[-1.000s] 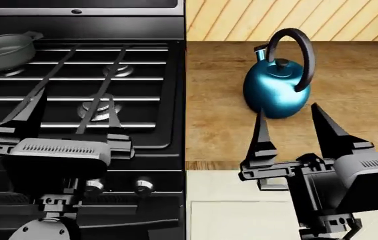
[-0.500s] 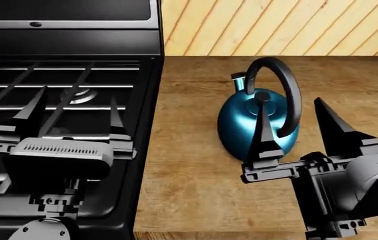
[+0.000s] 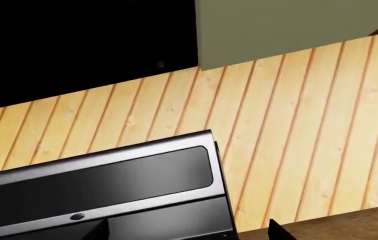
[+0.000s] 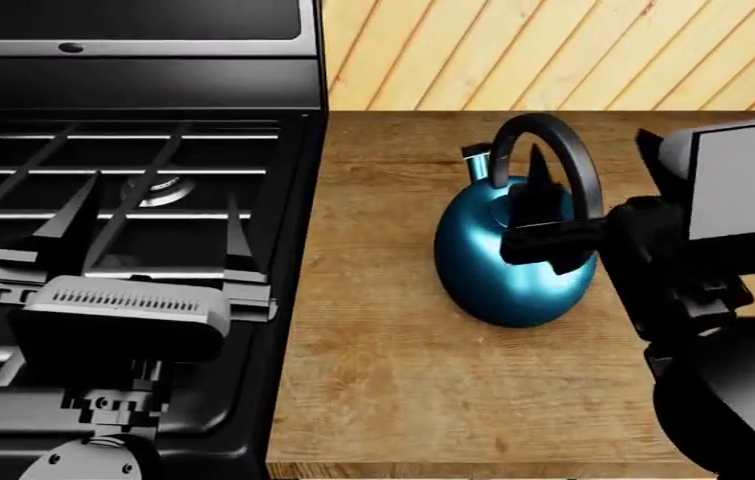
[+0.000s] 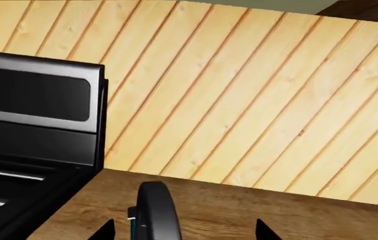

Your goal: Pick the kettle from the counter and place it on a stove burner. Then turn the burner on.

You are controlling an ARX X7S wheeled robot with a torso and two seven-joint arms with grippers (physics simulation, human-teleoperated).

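Kettle [image 4: 513, 255] upright on bench [image 4: 377, 380], centre-right of head view, well apart from stove [image 4: 124, 180] at left. Right end effector [image 4: 591, 190] over kettle, fingers spread, straddling arched handle [image 5: 156, 212]; no contact seen. Left end effector [image 4: 150, 240] spread, empty, above grates at lower left. Burner [image 4: 157, 190] bare. Judgement: grasp not yet made; lift, placement, knob turn all remain. No readable writing or brand anywhere.

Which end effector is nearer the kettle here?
Right. The right end effector is at the kettle, straddling its black handle. The left end effector hovers over the stove, well apart from it.
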